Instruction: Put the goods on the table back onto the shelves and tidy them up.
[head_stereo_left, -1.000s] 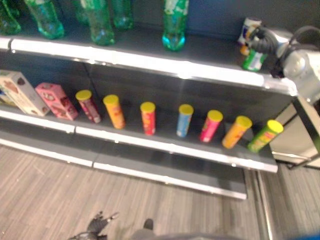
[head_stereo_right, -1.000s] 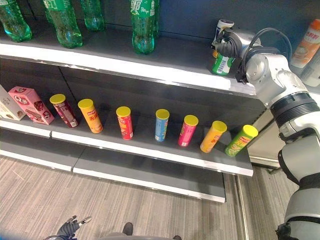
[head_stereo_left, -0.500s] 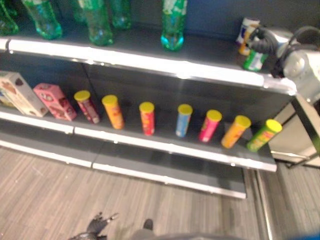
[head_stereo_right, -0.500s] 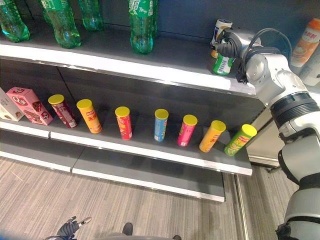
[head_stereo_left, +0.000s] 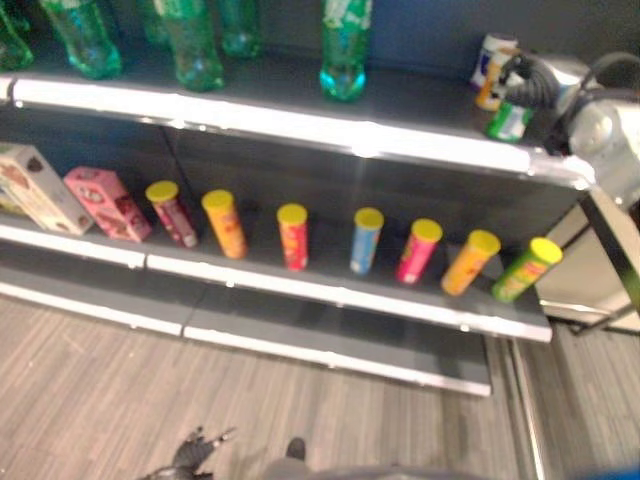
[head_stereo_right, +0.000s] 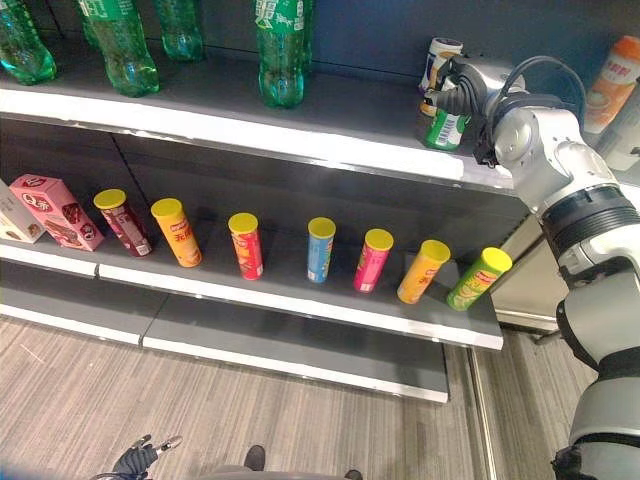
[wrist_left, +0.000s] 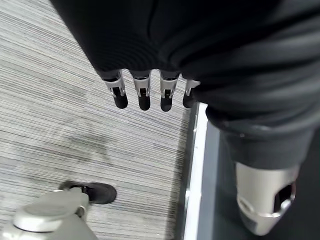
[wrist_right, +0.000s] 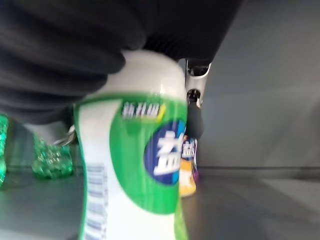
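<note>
We hold a white-and-green labelled plastic bottle (head_stereo_right: 441, 127) in our right hand (head_stereo_right: 460, 92), fingers wrapped round its upper body, at the right end of the dark top shelf (head_stereo_right: 300, 130). From the eye views its base looks at or just above the shelf surface; we can't tell if it's actually seated.

Risks from here:
- Release before the base is flat — the bottle tips, and the front lip of the shelf is just on our side of the hand, so it could roll off to the floor.
- A white can with blue and orange print (head_stereo_right: 439, 57) stands just behind the held bottle, near touching. Pushing deeper, or opening fingers wide on that side, likely knocks it over.
- The wrist view shows the fingers close against the bottle's far side; pulling out sideways could drag it along.

Pose: right arm is stretched up and forward, wrist bent so the hand comes at the bottle from the side, dark ribbed cover over the top of it. Our left hand (wrist_left: 145, 92) hangs low over the grey wood-grain floor (wrist_left: 75, 100), fingers straight and relaxed, holding nothing — idle.
</note>
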